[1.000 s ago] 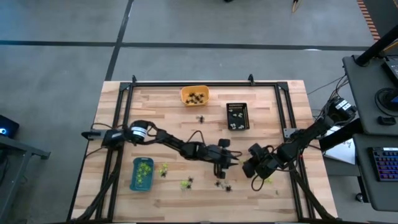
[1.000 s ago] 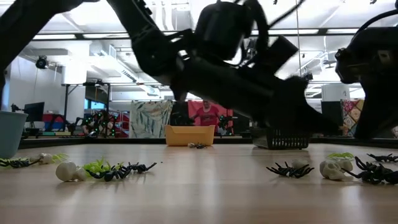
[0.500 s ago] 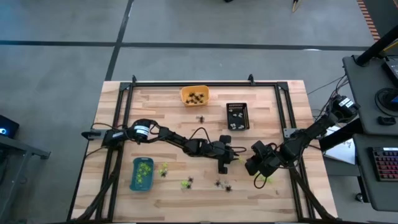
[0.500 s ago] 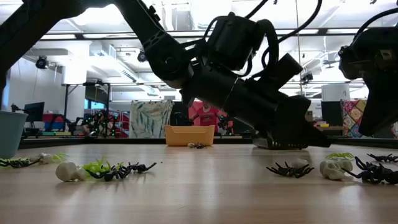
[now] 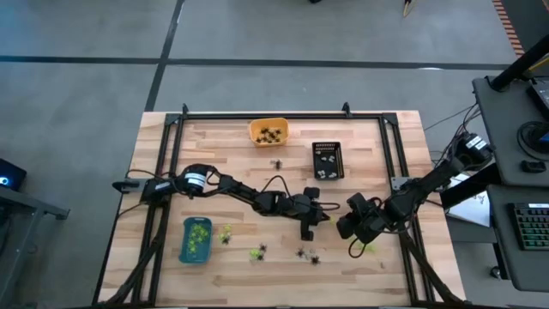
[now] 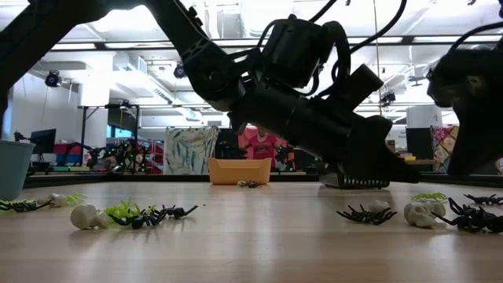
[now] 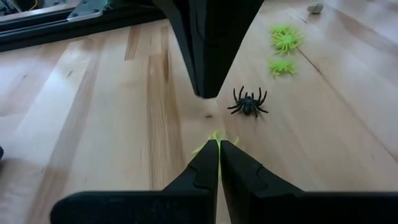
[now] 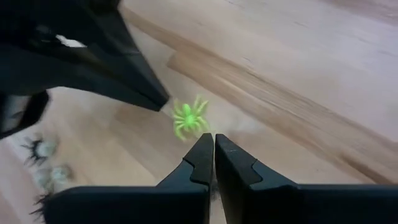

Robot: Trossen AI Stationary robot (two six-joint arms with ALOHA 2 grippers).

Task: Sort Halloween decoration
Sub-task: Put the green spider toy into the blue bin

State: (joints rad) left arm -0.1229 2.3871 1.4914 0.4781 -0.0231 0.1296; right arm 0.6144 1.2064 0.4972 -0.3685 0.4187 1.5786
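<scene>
Pickup is judged under way: a lime-green spider point(image 7: 214, 138) is pinched in the closed left gripper point(image 7: 219, 149) at mid-table (right gripper point(image 8: 214, 144) pressed shut, empty, nearby), and carriage to the blue tray point(image 5: 195, 239) is called for next

trinkets point(image 5: 306, 254) near table point(image 5: 232, 163) front edge

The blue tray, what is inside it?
In the high view the blue tray holds a heap of lime-green trinkets. How many, and whether anything lies beneath them, cannot be seen. In the low view its wall hides the contents.
</scene>
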